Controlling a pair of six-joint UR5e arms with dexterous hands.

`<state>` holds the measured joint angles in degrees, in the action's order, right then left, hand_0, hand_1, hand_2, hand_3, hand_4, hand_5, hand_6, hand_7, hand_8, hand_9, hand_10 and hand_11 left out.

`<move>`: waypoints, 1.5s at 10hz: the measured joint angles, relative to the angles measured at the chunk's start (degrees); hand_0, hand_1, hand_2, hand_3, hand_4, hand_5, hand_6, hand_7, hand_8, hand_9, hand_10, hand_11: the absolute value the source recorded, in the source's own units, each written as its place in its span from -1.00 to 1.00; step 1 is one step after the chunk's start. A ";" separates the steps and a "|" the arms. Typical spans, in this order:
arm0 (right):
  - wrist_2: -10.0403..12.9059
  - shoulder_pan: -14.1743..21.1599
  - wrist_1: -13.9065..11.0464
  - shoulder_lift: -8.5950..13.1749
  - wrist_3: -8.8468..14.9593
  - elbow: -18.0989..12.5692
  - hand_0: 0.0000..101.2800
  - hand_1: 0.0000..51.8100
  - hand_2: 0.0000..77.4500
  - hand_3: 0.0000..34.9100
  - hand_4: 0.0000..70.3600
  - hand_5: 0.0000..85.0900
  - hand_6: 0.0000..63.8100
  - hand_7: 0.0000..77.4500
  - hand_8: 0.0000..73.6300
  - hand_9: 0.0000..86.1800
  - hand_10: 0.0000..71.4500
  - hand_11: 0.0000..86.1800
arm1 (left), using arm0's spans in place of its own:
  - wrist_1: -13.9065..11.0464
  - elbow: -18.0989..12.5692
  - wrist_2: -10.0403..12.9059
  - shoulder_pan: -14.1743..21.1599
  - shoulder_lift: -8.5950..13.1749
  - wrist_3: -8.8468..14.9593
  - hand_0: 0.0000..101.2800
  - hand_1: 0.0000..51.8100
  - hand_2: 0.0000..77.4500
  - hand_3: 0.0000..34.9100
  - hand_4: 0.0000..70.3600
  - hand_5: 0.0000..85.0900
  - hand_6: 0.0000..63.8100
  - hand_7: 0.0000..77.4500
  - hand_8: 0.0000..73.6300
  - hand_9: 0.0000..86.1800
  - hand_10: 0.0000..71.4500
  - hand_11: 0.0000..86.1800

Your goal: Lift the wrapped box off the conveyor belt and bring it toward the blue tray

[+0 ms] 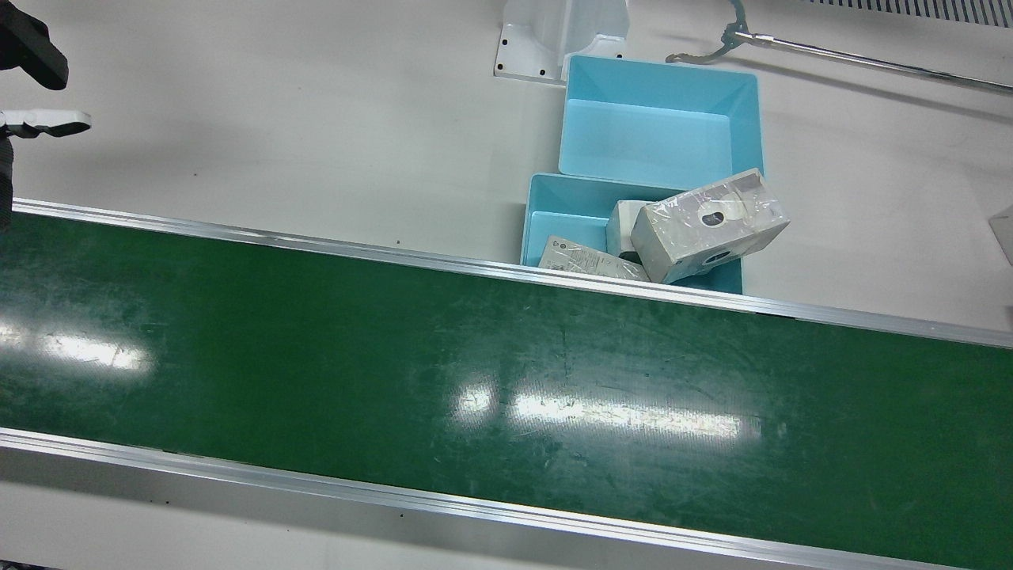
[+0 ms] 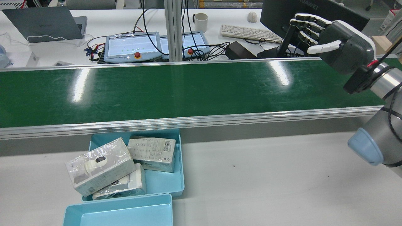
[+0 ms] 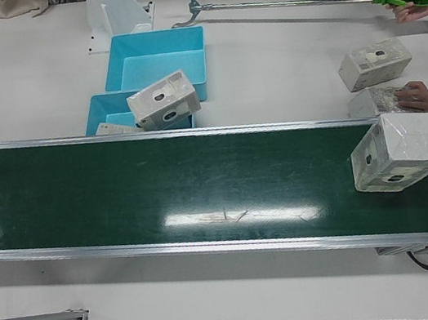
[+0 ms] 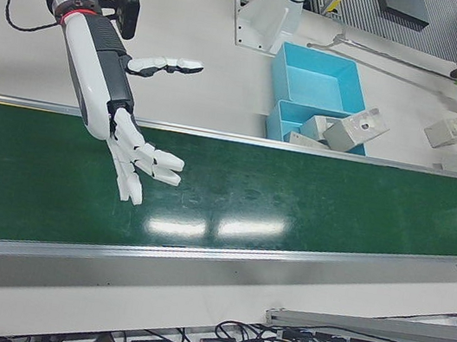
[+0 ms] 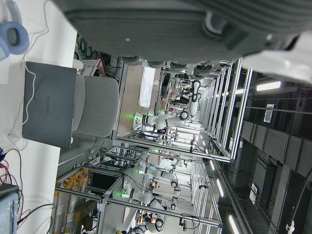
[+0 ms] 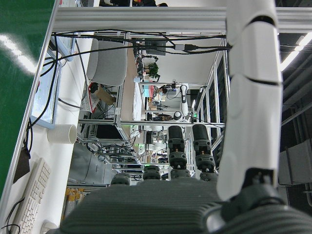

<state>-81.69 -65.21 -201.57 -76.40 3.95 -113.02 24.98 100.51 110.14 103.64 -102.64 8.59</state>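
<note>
Robotics laboratory with an industrial test station. A green conveyor belt (image 2: pixel 188 91) in aluminium rails crosses a white desk (image 2: pixel 267 175). Beyond the belt stand teach pendants (image 2: pixel 132 47) with red stop buttons, tangled cables, a laptop (image 2: pixel 44 23), a keyboard (image 2: pixel 249 33) and a mug (image 2: pixel 201 22). The hand cameras show aluminium-frame cells (image 6: pixel 161 122) holding further robot arms (image 5: pixel 165 119), ranged under strip ceiling lights.

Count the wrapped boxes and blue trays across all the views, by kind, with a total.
wrapped boxes: 6 (three in the near tray, one on the conveyor belt, two on the table beyond it)
blue trays: 2 (near tray, far tray)
Total: 8
</note>
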 joint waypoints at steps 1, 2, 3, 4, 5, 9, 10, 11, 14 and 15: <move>-0.02 0.00 0.02 -0.09 0.00 0.00 -0.06 -0.52 -0.73 -0.64 -0.71 -0.47 -0.88 -0.54 -0.99 -0.89 -1.00 -0.96 | 0.00 0.00 0.00 0.00 0.00 0.00 -1.00 -1.00 -0.97 -1.00 -1.00 -0.97 -1.00 -0.99 -0.99 -1.00 -0.98 -1.00; -0.01 0.00 0.03 -0.11 0.00 0.01 -0.06 -0.52 -0.73 -0.64 -0.71 -0.47 -0.88 -0.54 -0.99 -0.89 -1.00 -0.96 | 0.00 0.00 0.00 0.00 0.00 0.00 -1.00 -1.00 -0.97 -1.00 -1.00 -0.97 -1.00 -0.99 -0.99 -1.00 -0.98 -1.00; 0.01 0.01 0.03 -0.13 0.00 0.04 -0.05 -0.52 -0.73 -0.63 -0.71 -0.47 -0.88 -0.55 -0.99 -0.89 -1.00 -0.96 | 0.00 0.00 0.00 0.00 0.00 0.00 -1.00 -1.00 -0.97 -1.00 -1.00 -0.97 -1.00 -0.99 -0.99 -1.00 -0.98 -0.99; 0.00 0.04 0.04 -0.14 0.00 0.09 -0.06 -0.52 -0.73 -0.63 -0.71 -0.47 -0.88 -0.55 -0.99 -0.89 -1.00 -0.96 | 0.00 0.00 0.00 0.00 0.00 0.00 -1.00 -1.00 -0.97 -1.00 -1.00 -0.97 -1.00 -0.99 -0.99 -1.00 -0.98 -0.99; 0.00 0.06 0.04 -0.14 0.00 0.12 -0.06 -0.52 -0.73 -0.64 -0.71 -0.47 -0.88 -0.55 -0.99 -0.89 -1.00 -0.96 | 0.00 0.00 0.00 0.00 0.00 0.00 -1.00 -1.00 -0.97 -1.00 -1.00 -0.97 -1.00 -0.99 -0.99 -1.00 -1.00 -1.00; -0.01 0.08 0.04 -0.08 0.00 0.19 -0.06 -0.54 -0.73 -0.63 -0.71 -0.47 -0.88 -0.55 -1.00 -0.89 -1.00 -0.96 | 0.00 0.00 0.00 0.00 0.00 0.00 -1.00 -1.00 -0.97 -1.00 -1.00 -0.97 -1.00 -0.99 -0.99 -1.00 -0.98 -1.00; -0.01 0.08 0.04 -0.07 0.00 0.22 -0.06 -0.52 -0.73 -0.63 -0.71 -0.47 -0.88 -0.55 -0.99 -0.89 -1.00 -0.96 | 0.00 0.00 0.00 0.00 0.00 0.00 -1.00 -1.00 -0.99 -1.00 -1.00 -0.97 -1.00 -0.99 -0.99 -1.00 -0.98 -1.00; -0.03 0.08 0.04 -0.07 0.00 0.21 -0.06 -0.56 -0.73 -0.63 -0.72 -0.47 -0.88 -0.55 -1.00 -0.89 -1.00 -0.96 | 0.00 0.00 0.00 0.00 0.00 0.00 -1.00 -1.00 -0.97 -1.00 -1.00 -0.97 -1.00 -0.99 -0.99 -1.00 -1.00 -0.99; -0.03 0.08 0.04 -0.13 0.00 0.20 -0.06 -0.56 -0.73 -0.62 -0.69 -0.47 -0.88 -0.55 -0.99 -0.89 -1.00 -0.96 | 0.00 0.00 0.00 0.00 0.00 0.00 -1.00 -1.00 -0.97 -1.00 -1.00 -0.97 -1.00 -0.99 -0.99 -1.00 -1.00 -1.00; -0.04 0.08 0.04 -0.15 0.00 0.19 -0.06 -0.56 -0.73 -0.62 -0.69 -0.47 -0.88 -0.55 -0.99 -0.89 -1.00 -0.96 | 0.00 0.00 0.00 0.00 0.00 0.00 -1.00 -1.00 -0.97 -1.00 -1.00 -0.97 -1.00 -0.99 -0.99 -1.00 -0.98 -1.00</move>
<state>-81.73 -65.13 -201.53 -76.54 3.96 -112.83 24.98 100.51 110.14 103.65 -102.64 8.59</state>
